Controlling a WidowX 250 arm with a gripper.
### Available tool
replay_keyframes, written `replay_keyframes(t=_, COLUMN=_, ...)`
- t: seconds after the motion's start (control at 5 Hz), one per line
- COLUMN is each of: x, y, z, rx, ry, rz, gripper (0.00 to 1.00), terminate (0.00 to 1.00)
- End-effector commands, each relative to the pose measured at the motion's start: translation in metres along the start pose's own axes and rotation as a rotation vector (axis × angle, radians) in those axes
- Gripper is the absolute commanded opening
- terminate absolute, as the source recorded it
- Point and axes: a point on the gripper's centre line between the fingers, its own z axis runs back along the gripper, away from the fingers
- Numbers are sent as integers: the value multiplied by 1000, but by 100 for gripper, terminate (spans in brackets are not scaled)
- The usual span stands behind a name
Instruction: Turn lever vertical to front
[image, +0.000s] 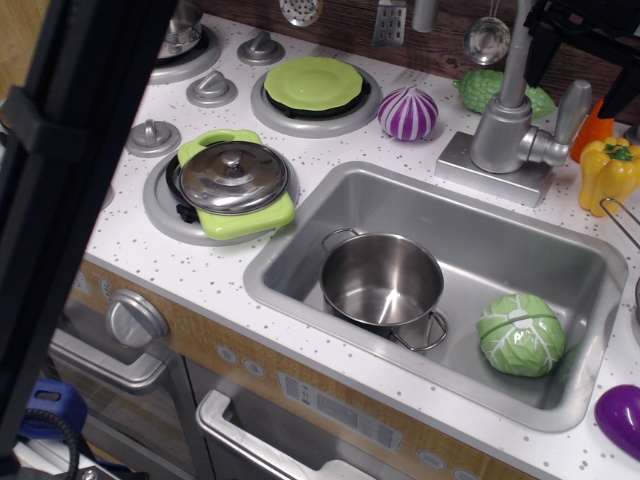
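**Toy kitchen sink, lever standing upright beside the tap**

The short matte silver-grey paddle-shaped lever juts from the right side of the cylindrical silver tap body and points upward, tilted slightly to the right. The tap sits on a square silver base at the back rim of the grey metal sink, with its thin upright spout pipe rising just left of the lever.

The black robot gripper hangs at the top right, above the lever and apart from it; it is cut off by the frame edge, so I cannot tell how wide its fingers stand or whether it holds anything.

Close around the lever: an orange toy directly behind it, a yellow toy bell pepper just to its right, and a green leafy toy vegetable behind the spout. A purple-and-white striped toy onion lies to the left of the tap.

In the sink, a shiny steel pot rests beside a green toy cabbage. On the stove, a lime-green plate covers one burner, and a steel lid lies on a green tray. A broad black bar blocks the left side of the view.
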Motion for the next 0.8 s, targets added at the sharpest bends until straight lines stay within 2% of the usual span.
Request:
replay_keyframes(t=0.0, x=0, y=0, z=0, rx=0, ry=0, rz=0, gripper=100, terminate=0)
replay_keyframes(t=0.2, x=10, y=-2, z=8, rx=17, ry=-59, rz=26, gripper=100, terminate=0)
replay_keyframes(t=0.4, x=21, y=-5, z=16, rx=75, ry=-123, rz=28, gripper=100, terminate=0)
replay_keyframes(t=0.6, x=29, y=-7, z=19, rx=52, ry=-152, rz=29, gripper=100, terminate=0)
